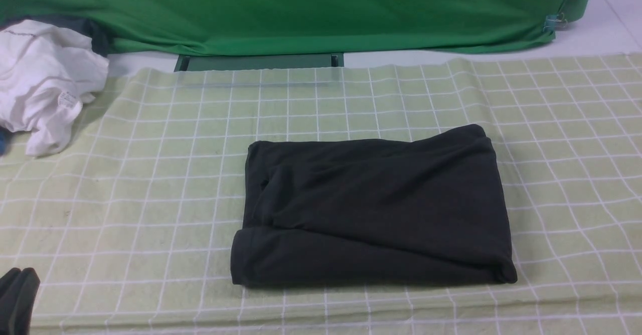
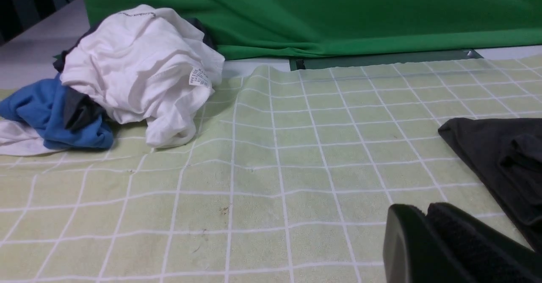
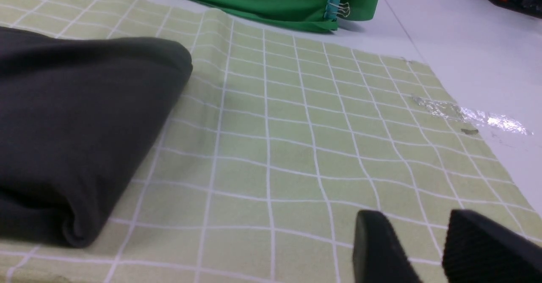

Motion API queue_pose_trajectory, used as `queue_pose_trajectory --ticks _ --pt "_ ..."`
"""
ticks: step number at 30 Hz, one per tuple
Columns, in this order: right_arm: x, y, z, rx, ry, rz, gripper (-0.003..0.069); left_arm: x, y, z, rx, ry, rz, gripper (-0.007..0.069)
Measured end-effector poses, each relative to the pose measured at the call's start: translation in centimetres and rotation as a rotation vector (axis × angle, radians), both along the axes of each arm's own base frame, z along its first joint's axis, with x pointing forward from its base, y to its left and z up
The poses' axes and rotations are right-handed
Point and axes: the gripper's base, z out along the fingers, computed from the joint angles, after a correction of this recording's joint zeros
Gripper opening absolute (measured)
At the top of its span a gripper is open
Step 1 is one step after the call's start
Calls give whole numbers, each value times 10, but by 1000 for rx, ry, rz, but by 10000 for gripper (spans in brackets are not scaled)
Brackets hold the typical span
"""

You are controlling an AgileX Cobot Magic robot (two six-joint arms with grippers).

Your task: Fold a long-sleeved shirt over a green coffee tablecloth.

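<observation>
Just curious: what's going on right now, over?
Left claw shut, right claw open, both empty. Long-sleeved shirt lies folded on green tablecloth. Nothing blocking.

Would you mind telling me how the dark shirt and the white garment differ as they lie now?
The dark shirt is folded into a neat rectangle; the white garment is a crumpled heap. The shirt lies mid-cloth; the garment sits at the far left edge. Both rest on the checked tablecloth, untouched by either gripper.

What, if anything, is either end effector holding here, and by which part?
Nothing is held. The left end effector is shut and empty; the right end effector is open with nothing between its fingers. The folded long-sleeved shirt lies free on the tablecloth.
</observation>
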Motion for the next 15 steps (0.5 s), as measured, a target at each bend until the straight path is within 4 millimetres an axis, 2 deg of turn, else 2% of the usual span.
queue_pose_trajectory --ticks 15 --pt "0 0 0 0 0 0 241 0 0 0 0 1 6 42"
